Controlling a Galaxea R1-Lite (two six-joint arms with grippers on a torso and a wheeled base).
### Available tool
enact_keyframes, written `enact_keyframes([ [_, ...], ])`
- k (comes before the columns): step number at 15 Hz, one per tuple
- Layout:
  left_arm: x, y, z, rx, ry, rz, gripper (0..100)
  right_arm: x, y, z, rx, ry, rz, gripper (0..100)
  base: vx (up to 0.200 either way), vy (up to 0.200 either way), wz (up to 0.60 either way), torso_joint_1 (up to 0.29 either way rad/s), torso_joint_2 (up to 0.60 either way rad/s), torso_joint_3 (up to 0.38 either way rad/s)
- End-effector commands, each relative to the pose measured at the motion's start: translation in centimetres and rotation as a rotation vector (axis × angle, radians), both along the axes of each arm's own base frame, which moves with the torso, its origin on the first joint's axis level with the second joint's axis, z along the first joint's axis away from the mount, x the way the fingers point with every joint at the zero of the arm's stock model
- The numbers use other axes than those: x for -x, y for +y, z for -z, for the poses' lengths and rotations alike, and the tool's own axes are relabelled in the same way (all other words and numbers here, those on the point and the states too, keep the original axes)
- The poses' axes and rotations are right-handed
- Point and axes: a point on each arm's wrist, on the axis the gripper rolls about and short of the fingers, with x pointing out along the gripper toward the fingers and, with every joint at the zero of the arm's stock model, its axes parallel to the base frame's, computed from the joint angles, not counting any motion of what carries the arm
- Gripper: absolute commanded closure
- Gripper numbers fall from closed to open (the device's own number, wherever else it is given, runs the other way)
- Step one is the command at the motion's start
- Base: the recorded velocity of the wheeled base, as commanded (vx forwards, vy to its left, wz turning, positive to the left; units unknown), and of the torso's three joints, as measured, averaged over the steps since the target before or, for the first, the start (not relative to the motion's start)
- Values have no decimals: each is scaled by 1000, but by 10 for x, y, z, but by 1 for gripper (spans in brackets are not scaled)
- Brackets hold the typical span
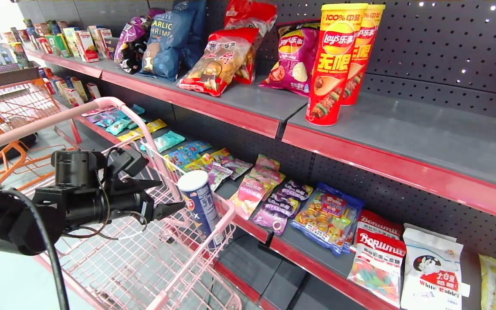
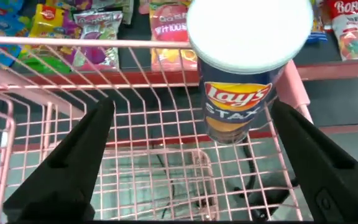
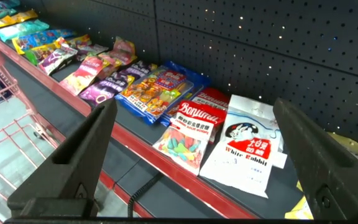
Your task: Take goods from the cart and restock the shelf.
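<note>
Blue crisp can: stands upright with its white lid up, inside the pink wire cart, in the end corner nearest the shelves; in the left wrist view the can rises against the cart's top rail.
Left gripper: held level over the cart's basket and pointed at the can, fingers spread wide and holding nothing; the nearer fingertip is just beside the can's side, and contact cannot be told. From its wrist the left gripper has the can straight ahead, beyond its two tips.
Right gripper: released, fingers wide apart and holding nothing, above the lower shelf and its bags.
Cart contents: the can.
Lower shelf contents: rows of flat candy packs, a blue bag of mixed sweets, red gummy bags and a white candy bag lying side by side.
Upper shelf contents: two tall red-and-yellow crisp tubes upright, one just behind the other; a purple crisp bag beside them, then a red snack bag and a blue snack bag.
Beyond: an orange cart.
</note>
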Motion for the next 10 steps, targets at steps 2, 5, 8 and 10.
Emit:
enact_keyframes([
  [2, -9, -16, 22, -3, 36, 45, 0, 0, 0, 0, 0, 1, 0, 0, 0, 0, 0, 0, 0, 0],
  [5, -15, -26, 30, -1, 15, 67, 0, 0, 0, 0, 0, 1, 0, 0, 0, 0, 0, 0, 0, 0],
  [8, -26, -35, 26, 33, 16, 36, 0, 0, 0, 0, 0, 1, 0, 0, 0, 0, 0, 0, 0, 0],
  [10, -32, -46, 23, 56, 17, 29, 0, 0, 0, 0, 0, 1, 0, 0, 0, 0, 0, 0, 0, 0],
])
